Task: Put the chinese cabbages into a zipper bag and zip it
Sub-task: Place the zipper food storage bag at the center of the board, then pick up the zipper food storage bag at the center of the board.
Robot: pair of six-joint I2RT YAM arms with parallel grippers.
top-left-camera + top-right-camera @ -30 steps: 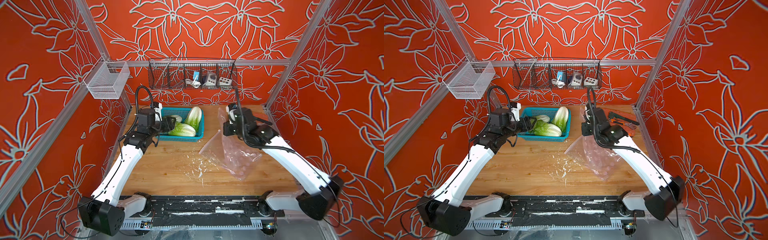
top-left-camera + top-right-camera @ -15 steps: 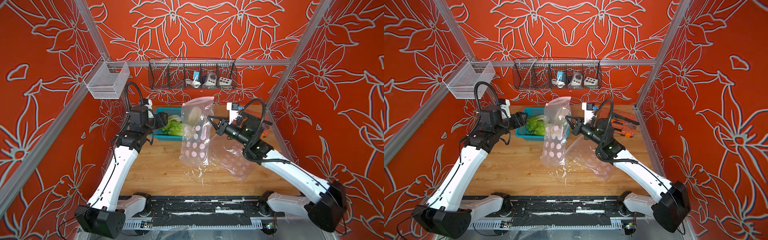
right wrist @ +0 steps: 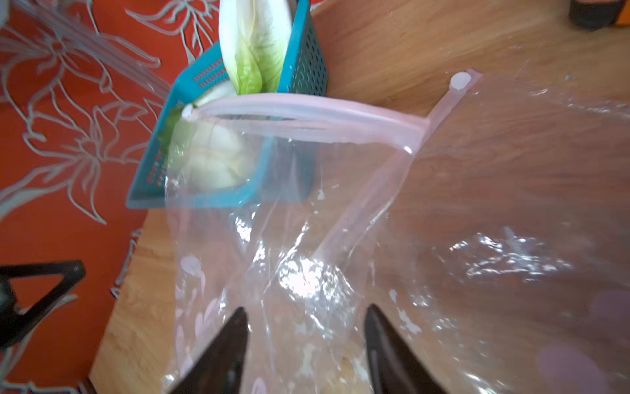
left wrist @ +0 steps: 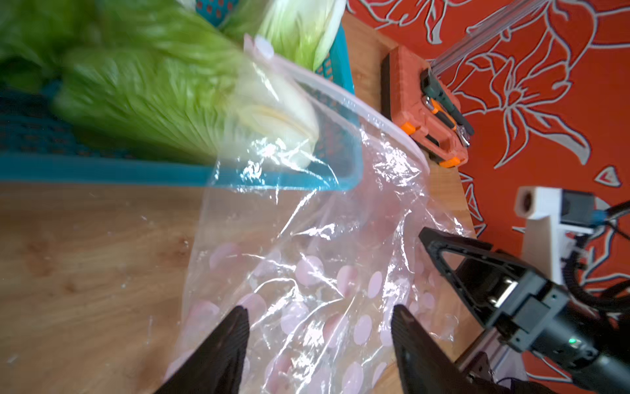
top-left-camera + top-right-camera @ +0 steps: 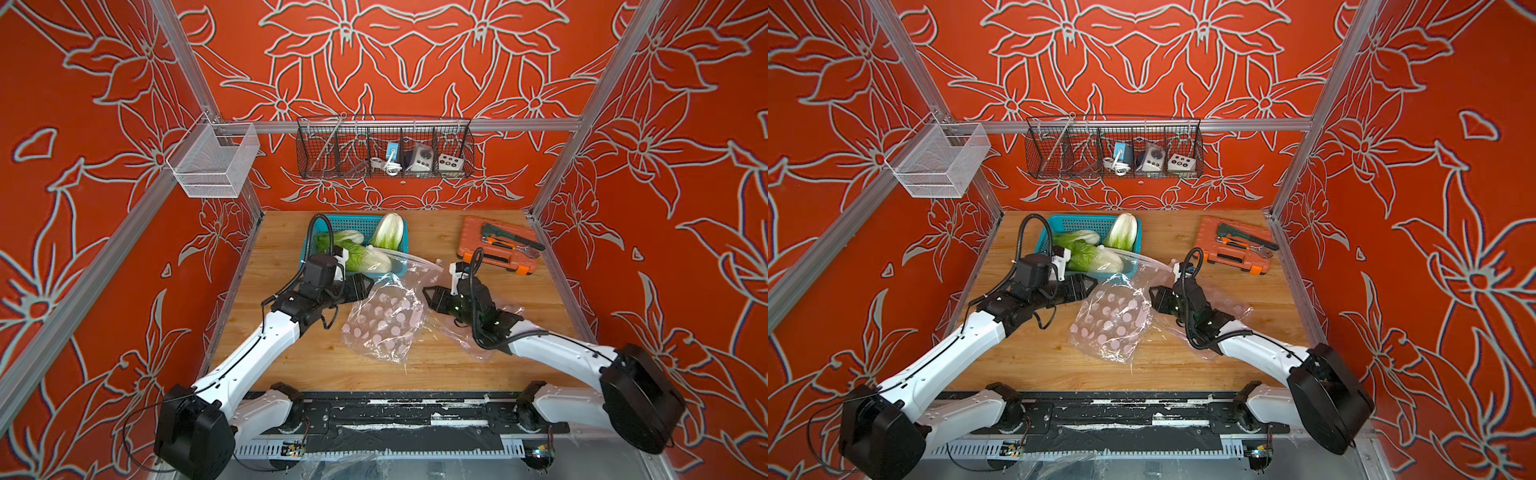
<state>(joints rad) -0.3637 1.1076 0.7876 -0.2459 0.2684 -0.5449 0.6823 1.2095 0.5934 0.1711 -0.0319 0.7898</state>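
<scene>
Three chinese cabbages [image 5: 368, 258] [image 5: 1096, 258] lie in a teal basket [image 5: 318, 226] [image 5: 1050, 226] at the back left. A clear zipper bag with pink dots [image 5: 384, 320] [image 5: 1113, 320] lies crumpled mid-table. Its white zipper edge [image 5: 409, 258] [image 3: 306, 109] rests on the basket's near corner. My left gripper [image 5: 365, 289] [image 4: 317, 314] stands open at the bag's left side. On the bag's right side my right gripper [image 5: 430, 297] [image 3: 305, 314] is open too. Bag film lies below both pairs of fingers; neither pinches it.
A second clear bag [image 5: 486, 336] lies under my right arm. An orange tool case [image 5: 496, 245] sits at the back right. A black wire rack [image 5: 384, 147] and a white mesh bin [image 5: 214, 160] hang on the walls.
My right gripper, shut on the bag, lowered it, then opened; the bag dropped mid-table against the basket. My left arm moved from the basket to the bag.
</scene>
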